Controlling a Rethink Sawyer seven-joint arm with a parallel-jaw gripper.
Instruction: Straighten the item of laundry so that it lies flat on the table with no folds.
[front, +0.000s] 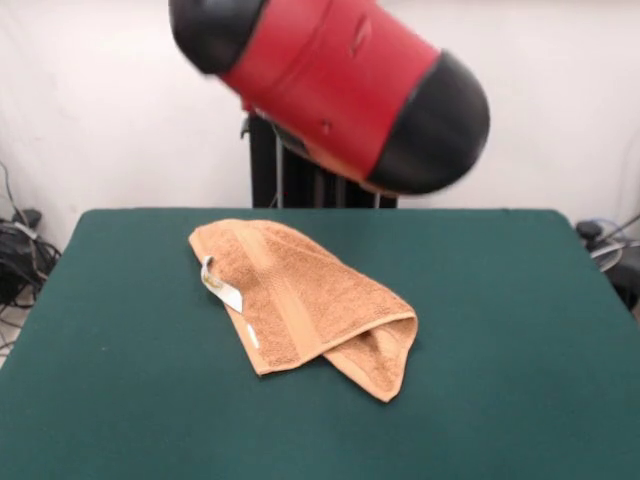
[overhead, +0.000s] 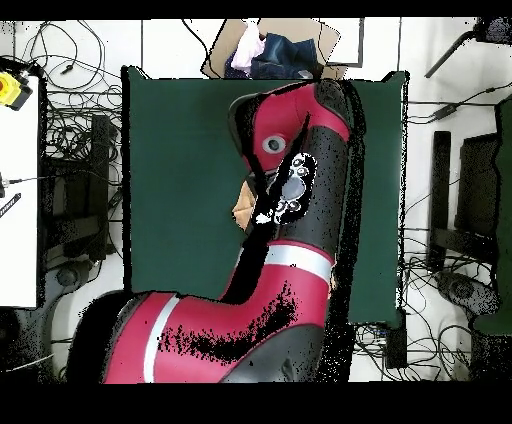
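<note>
The item of laundry (front: 300, 300) is a peach terry towel lying crumpled near the middle of the green table (front: 500, 300). It is folded over itself, with a doubled corner at its front right and a white label (front: 225, 293) at its left edge. A woven band runs across it. High above it hangs a thick red and black arm link (front: 330, 85). In the overhead view the arm (overhead: 295, 230) covers nearly all of the towel, so only a small peach edge (overhead: 242, 206) shows on the table (overhead: 180, 150). No view shows the gripper.
Cables (front: 20, 250) lie beside the table's left edge in the front view. In the overhead view a cardboard box with cloth (overhead: 270, 50) sits beyond the table's top edge, and a white bench (overhead: 20, 180) with a yellow object (overhead: 10, 90) stands at the left.
</note>
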